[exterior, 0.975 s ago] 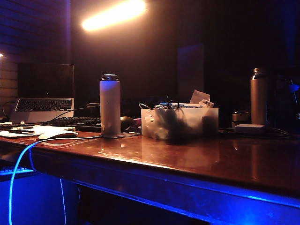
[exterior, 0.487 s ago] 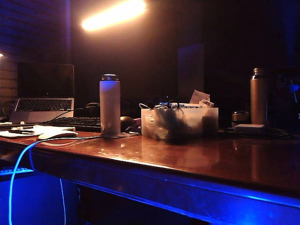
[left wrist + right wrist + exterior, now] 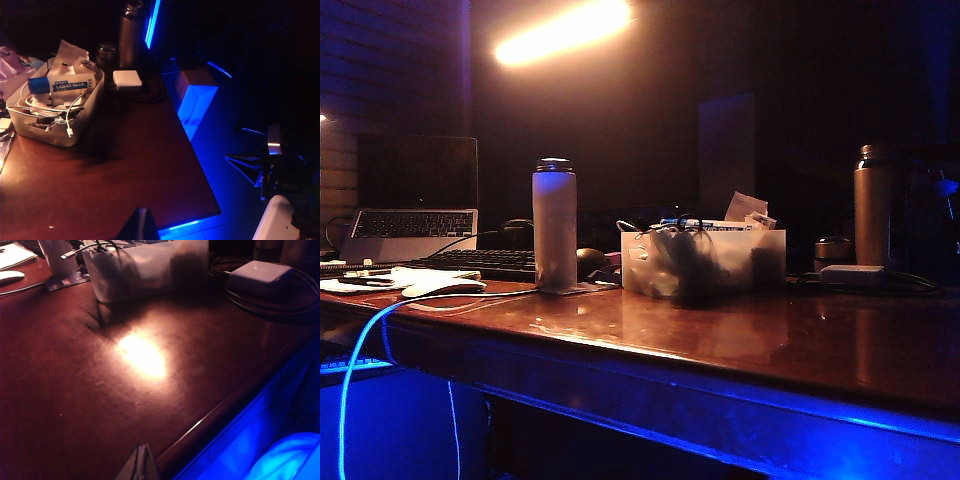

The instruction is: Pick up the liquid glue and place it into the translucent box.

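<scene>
The liquid glue point(image 3: 61, 84) already lay inside the translucent box point(image 3: 75, 131), long axis level across the cables, at ten o'clock from the left gripper point(image 3: 141, 226). Both the left gripper and the right gripper point(image 3: 141, 462) appeared closed and empty, well apart from the box.

Table point(image 3: 75, 405) is showing as glossy polished wood, throwing back a bright lamp glare. Translucent box point(image 3: 75, 127) is reading as frosted matt plastic. Liquid glue point(image 3: 60, 84) tube is looking like smooth plastic with a printed label. Tall bottle point(image 3: 130, 35) is looking like brushed metal. White charger brick point(image 3: 127, 79) is showing smooth satin plastic.
</scene>
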{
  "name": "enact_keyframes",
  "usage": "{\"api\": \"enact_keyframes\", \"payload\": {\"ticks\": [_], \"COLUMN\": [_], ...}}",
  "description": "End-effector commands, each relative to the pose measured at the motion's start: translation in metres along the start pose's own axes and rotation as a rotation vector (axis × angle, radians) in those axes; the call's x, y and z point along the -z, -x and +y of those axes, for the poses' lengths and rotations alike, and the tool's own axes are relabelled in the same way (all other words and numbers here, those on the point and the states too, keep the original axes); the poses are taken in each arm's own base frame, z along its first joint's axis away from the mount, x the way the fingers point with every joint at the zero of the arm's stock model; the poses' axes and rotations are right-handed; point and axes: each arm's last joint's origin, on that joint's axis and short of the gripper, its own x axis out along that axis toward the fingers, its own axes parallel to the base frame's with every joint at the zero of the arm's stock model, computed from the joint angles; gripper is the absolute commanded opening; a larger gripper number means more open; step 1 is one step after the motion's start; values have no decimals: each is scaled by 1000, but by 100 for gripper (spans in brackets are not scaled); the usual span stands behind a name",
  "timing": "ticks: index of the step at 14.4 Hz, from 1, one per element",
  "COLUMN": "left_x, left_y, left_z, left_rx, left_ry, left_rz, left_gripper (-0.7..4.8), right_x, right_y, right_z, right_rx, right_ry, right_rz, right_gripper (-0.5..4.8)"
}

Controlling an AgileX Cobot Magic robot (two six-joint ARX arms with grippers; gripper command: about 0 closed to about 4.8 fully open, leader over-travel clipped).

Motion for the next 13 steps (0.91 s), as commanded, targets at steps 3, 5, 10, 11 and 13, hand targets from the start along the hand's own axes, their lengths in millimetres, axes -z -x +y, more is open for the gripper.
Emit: {"api": "enact_keyframes", "payload": {"ticks": [3,5,10,11,13], "left_x": [-7,-2,62,80,117], "left_y": [1,5,29,31,31], "left_z": [0,2,18,19,22], "left_rx": [-25,-123,-408,-450,-514], "left_ry": [-172,-251,-151,-152,-124], "left_rz": [-53,-39,-153,-193,-280], "left_gripper": [-5,-5,-5,-5,-5], "right_x": [2,2,2,2,2], "right_y": [0,0,0,0,0], "right_z": [0,0,0,0,0], "right_rx": [0,0,1,0,-1], "right_ry": [-4,-4,-4,-4,-4], "right_rz": [10,10,10,10,10], "right_gripper": [0,0,0,0,0]}}
